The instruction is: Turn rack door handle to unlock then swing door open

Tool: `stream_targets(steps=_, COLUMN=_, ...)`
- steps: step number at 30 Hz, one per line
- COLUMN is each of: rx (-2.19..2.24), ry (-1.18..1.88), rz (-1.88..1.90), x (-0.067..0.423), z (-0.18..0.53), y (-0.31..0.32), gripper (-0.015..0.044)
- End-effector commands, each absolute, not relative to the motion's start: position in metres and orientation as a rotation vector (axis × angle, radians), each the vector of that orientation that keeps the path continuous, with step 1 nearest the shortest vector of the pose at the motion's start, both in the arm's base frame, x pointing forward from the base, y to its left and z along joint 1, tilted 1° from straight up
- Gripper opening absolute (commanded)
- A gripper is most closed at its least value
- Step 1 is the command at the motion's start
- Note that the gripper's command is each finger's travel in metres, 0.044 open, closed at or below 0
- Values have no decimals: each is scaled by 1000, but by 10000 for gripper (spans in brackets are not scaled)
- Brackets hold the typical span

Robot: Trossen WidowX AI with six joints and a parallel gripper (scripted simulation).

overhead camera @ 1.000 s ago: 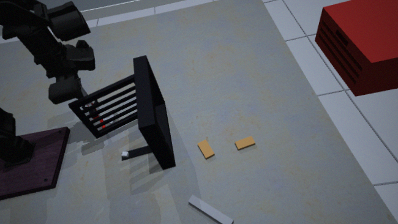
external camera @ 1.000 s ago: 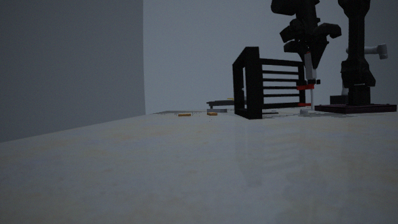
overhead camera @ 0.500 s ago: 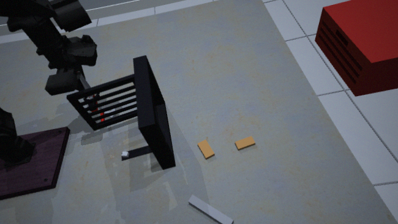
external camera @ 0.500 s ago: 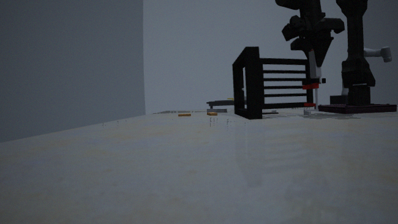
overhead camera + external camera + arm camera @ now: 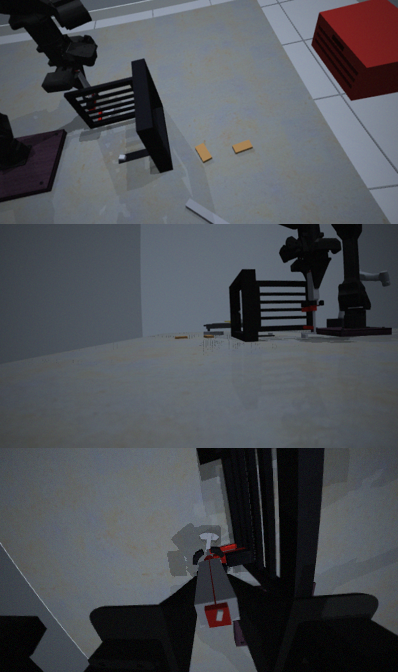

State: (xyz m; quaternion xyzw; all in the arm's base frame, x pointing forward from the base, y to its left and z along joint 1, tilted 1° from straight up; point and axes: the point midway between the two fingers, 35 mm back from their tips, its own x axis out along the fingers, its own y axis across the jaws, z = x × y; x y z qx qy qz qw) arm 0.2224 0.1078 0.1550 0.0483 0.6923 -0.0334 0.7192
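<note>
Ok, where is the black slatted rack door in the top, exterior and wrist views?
Top: the black slatted rack door is left of centre, below the arm.
Exterior: right of centre, slats side-on.
Wrist: upper right of centre, seen steeply along its slats.
Shared landmark: red handle parts near its free edge.

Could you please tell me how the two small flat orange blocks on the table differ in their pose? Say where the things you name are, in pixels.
The small flat orange block nearer the black rack frame (image 5: pixel 203 152) has its long side running roughly along the frame's depth-wise slant, while the other orange block (image 5: pixel 242 146) lies turned nearly crosswise to it. The first is closer to the black frame (image 5: pixel 142 101); the second is farther. Both lie flat.
</note>
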Motion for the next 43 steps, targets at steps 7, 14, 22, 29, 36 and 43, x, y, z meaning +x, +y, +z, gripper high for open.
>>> stream_targets(steps=7, rx=115, ry=1531, rz=-86, x=222, z=155, y=107, gripper=130)
stream_targets(steps=14, rx=115, ry=1531, rz=-86, x=222, z=155, y=107, gripper=296)
stream_targets(steps=22, rx=117, ry=1528, rz=-85, x=223, z=163, y=108, gripper=296)
stream_targets(steps=29, rx=118, ry=1525, rz=-84, x=223, z=172, y=108, gripper=296)
stream_targets(steps=36, rx=119, ry=1521, rz=-82, x=223, z=181, y=108, gripper=296)
stream_targets(steps=43, rx=121, ry=1518, rz=-81, x=222, z=189, y=108, gripper=296)
